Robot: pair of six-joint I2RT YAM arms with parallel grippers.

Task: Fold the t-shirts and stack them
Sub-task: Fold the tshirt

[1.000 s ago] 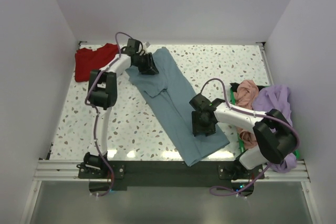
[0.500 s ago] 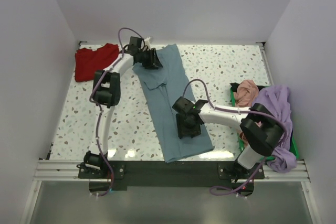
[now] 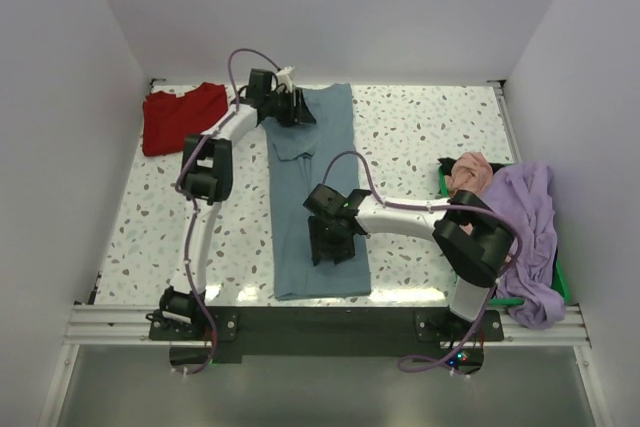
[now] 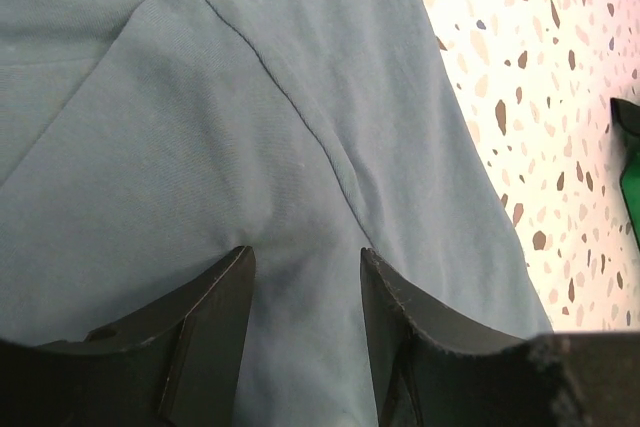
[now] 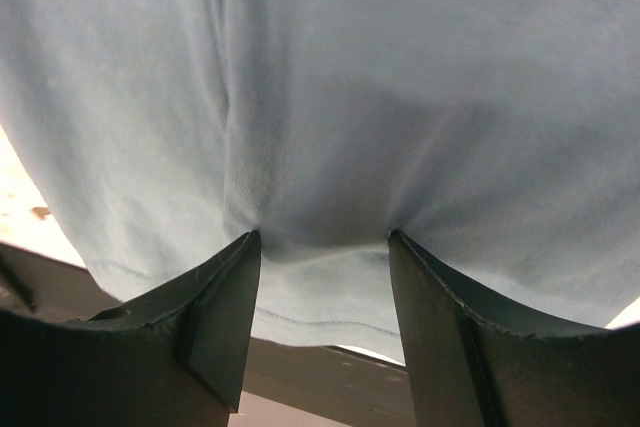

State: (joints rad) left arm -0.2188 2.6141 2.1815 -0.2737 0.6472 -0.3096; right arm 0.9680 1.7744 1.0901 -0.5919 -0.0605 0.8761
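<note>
Down the middle of the table (image 3: 420,127), saw the slate-blue shirt (image 3: 292,217) laid out as one long, narrow strip, folded lengthwise, of soft matte knit. Ran from the far edge almost to the near one, squared off at the near hem, with a curved sleeve seam and a loose flap toward the far end. Looked smooth over most of its length, puckered only around the gripper tips.

Close to the near hem, found the right gripper (image 5: 325,237) set down on the strip, dark wedge-shaped fingers (image 5: 215,317) partly spread and closed on a low hump of cloth, creases fanning from both inner edges.

At the far end, found the left gripper (image 4: 305,255) over the sleeve seam, jaws roughly halfway apart, blue cloth filling the gap. Could not tell a pinch from a mere touch there.

Beneath, noted a pale glossy tabletop, speckled with brown and grey chips like terrazzo.

At the far left corner, saw the red shirt (image 3: 182,117) folded into a flat, rough rectangle, well apart from the strip. Along the right side, saw the salmon-pink shirt (image 3: 470,177) crumpled just beside the lavender shirt (image 3: 525,217), the latter draped in loose folds over a green bin (image 4: 630,187).
</note>
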